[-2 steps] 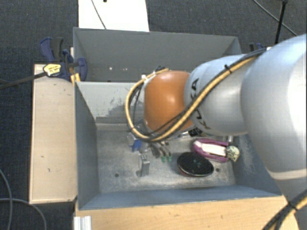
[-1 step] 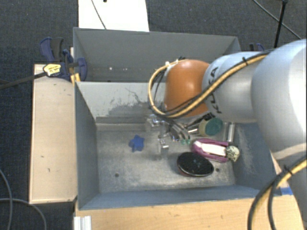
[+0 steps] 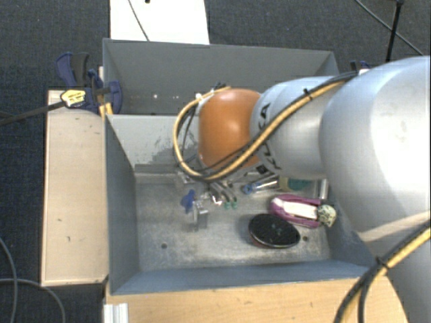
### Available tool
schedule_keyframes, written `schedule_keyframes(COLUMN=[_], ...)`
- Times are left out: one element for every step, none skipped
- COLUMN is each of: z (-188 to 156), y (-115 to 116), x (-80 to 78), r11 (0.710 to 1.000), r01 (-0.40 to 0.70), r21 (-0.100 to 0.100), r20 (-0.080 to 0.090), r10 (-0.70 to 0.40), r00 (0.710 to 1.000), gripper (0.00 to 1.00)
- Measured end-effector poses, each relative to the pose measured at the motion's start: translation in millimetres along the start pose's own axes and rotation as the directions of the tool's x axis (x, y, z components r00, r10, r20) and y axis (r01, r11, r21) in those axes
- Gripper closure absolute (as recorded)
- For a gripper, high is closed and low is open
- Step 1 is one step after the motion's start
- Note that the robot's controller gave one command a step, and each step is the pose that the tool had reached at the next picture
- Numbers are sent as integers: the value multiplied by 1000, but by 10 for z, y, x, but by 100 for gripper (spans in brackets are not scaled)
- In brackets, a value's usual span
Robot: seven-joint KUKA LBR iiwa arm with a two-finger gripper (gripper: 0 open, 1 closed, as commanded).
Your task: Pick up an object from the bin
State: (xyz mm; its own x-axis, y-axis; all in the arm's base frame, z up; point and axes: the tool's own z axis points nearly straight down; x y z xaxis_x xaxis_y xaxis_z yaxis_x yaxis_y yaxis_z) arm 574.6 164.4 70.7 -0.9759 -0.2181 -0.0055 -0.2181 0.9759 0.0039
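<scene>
Grey metal bin [image 3: 121, 200], seen from above. L-centre of the floor: a small blue piece [image 3: 188, 199], the item nearest the tool. Right against it the gripper [image 3: 199, 214] hangs low under the arm's orange cover [image 3: 225, 130]; can't tell if it's open or closed, or has hold of anything. Just R: tiny green bits [image 3: 232, 206]. Further R, toward the front: flat black disc [image 3: 273, 231]. Behind that, a pink & white item [image 3: 296, 209] w/ a beige lump [image 3: 326, 214] at its R end. Silver arm [image 3: 350, 133] enters from R.

Robot lab: KUKA arm [image 3: 377, 147] over grey bin [image 3: 124, 207].
</scene>
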Motion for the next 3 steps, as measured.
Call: schedule_keyframes(z=[-7,-1290,-1760], y=[-46,107,95], x=[-2,-31,-51], r11=[1000,999,999], r01=[-9,-34,-48], r21=[3,2,3], r20=[-1,6,4], r10=[9,34,48], r00=[1000,999,999], gripper=[100,100,100])
